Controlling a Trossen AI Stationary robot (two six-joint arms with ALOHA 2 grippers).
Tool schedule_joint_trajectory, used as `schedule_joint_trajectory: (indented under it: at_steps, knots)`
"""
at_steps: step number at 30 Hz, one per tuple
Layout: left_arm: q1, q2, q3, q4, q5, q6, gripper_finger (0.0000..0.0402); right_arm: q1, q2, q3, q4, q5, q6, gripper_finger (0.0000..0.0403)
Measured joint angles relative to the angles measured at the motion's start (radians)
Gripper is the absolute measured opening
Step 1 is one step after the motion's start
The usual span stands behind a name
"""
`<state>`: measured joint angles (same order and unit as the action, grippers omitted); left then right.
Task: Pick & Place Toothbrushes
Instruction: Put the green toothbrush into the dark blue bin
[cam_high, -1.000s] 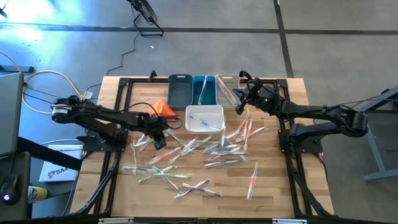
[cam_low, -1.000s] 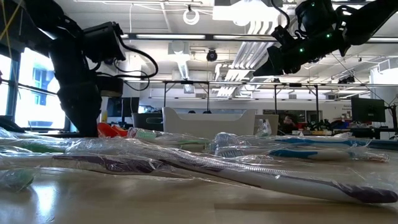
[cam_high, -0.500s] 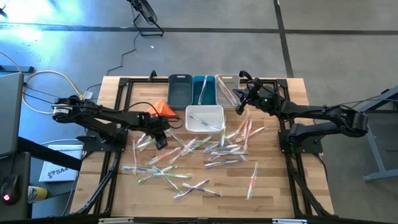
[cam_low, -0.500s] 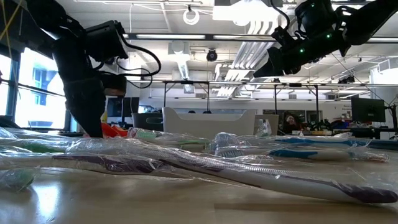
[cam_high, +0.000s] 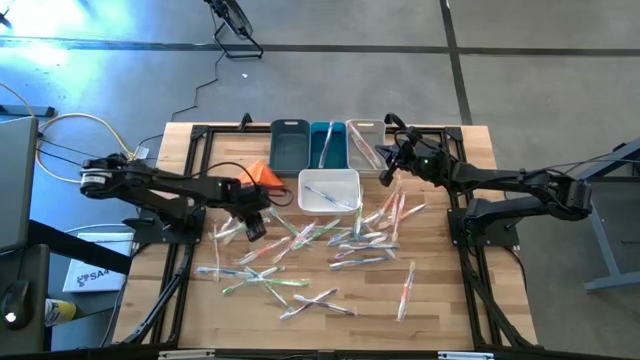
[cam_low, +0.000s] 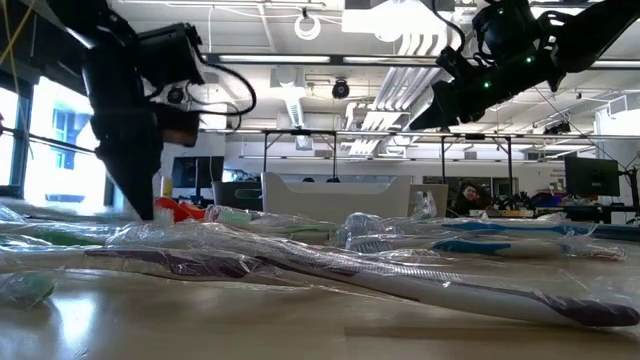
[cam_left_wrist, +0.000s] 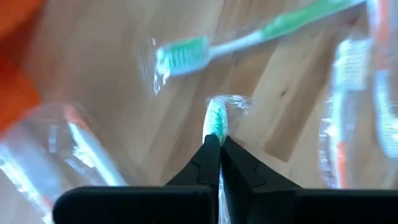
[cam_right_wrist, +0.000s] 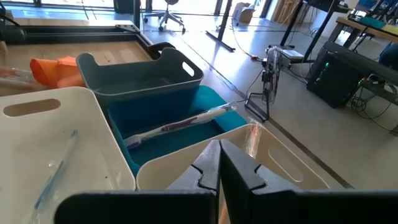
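Many wrapped toothbrushes (cam_high: 320, 245) lie scattered flat on the wooden table (cam_high: 440, 300). My left gripper (cam_high: 252, 224) stands at the left end of this scatter, slanting down, shut on a green toothbrush (cam_left_wrist: 216, 119) in a clear wrapper. Another green toothbrush (cam_left_wrist: 242, 42) lies on the wood beyond it. My right gripper (cam_high: 384, 166) hovers above the clear bin (cam_high: 364, 146) at the far edge. Its fingers (cam_right_wrist: 219, 157) are shut, with nothing visible between them. One toothbrush (cam_right_wrist: 180, 126) lies in the teal bin (cam_right_wrist: 205, 102). My left gripper pinches the green toothbrush between its two fingertips (cam_left_wrist: 208, 152), just behind the bristle head (cam_left_wrist: 216, 115). The head and the wrapper's end stick out past the fingertips. The fingers come slanting down from the table's left. I cannot tell whether the brush is clear of the table.
A grey-blue bin (cam_high: 290, 145), the teal bin (cam_high: 327, 146) and the clear bin stand in a row at the far edge. A white bin (cam_high: 329, 190) holding a toothbrush stands in front of them. An orange folded cloth (cam_high: 264, 175) lies left of the white bin.
In the low view my left arm has stayed leaning over the left end of the toothbrush scatter.
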<state>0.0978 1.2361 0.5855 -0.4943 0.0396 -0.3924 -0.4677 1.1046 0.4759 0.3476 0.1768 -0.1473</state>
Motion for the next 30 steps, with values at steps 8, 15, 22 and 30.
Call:
schedule_joint_trajectory:
  at_steps: [8,15,22,30]
  knots:
    - [0.000,-0.079,0.128,-0.129,-0.031,0.024,0.0000,0.000,0.000,0.000,0.007,0.000,-0.015,0.0002]
    - [0.000,-0.129,0.235,-0.217,-0.037,0.023,0.0000,0.000,0.000,0.000,0.005,0.000,-0.019,0.0002]
    - [0.000,-0.155,0.304,-0.215,-0.071,0.020,0.0000,0.000,0.000,0.000,0.001,0.000,-0.041,0.0002]
    - [0.000,-0.155,0.349,-0.213,-0.100,0.018,0.0000,0.000,0.000,0.000,0.001,0.000,-0.041,0.0002]
